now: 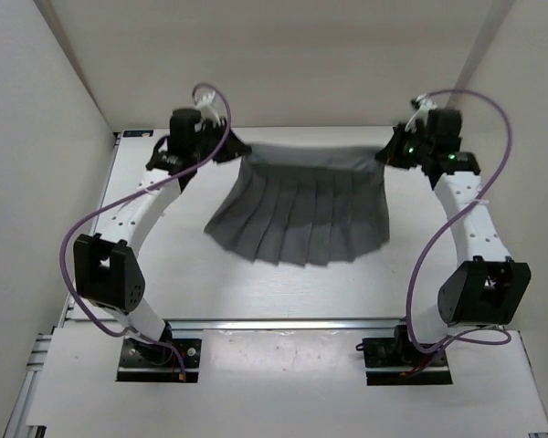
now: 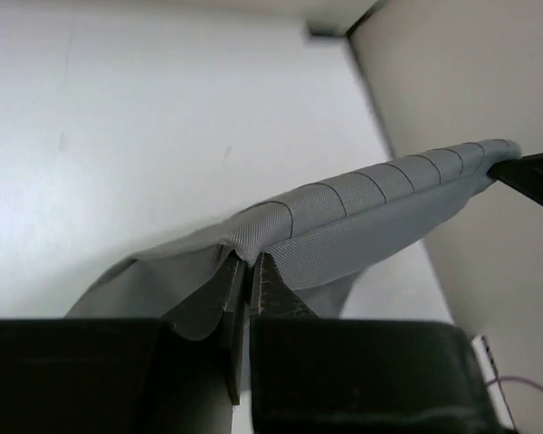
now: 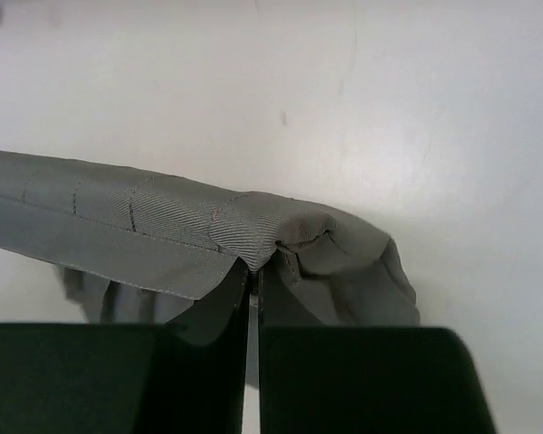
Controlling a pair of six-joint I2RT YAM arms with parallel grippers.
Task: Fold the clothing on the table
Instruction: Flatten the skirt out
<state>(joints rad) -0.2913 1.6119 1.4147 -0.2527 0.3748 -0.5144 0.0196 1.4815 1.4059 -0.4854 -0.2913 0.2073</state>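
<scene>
Nearest each wrist lens, the left gripper (image 2: 247,276) and right gripper (image 3: 253,271) each pinch the clothing (image 1: 301,214) by its band (image 1: 315,153), one at either end. That band stretches taut from gripper to gripper, so its long axis runs straight across between them, raised off the bench (image 1: 210,292). Pleated cloth falls from both grippers back toward the arm bases (image 1: 155,351), its hem (image 1: 292,258) apparently clear of the bench. Neither arm is nearer; each holds a corner. Any fold, I judge, needs both carrying the band together along the pleats, toward that hem.
</scene>
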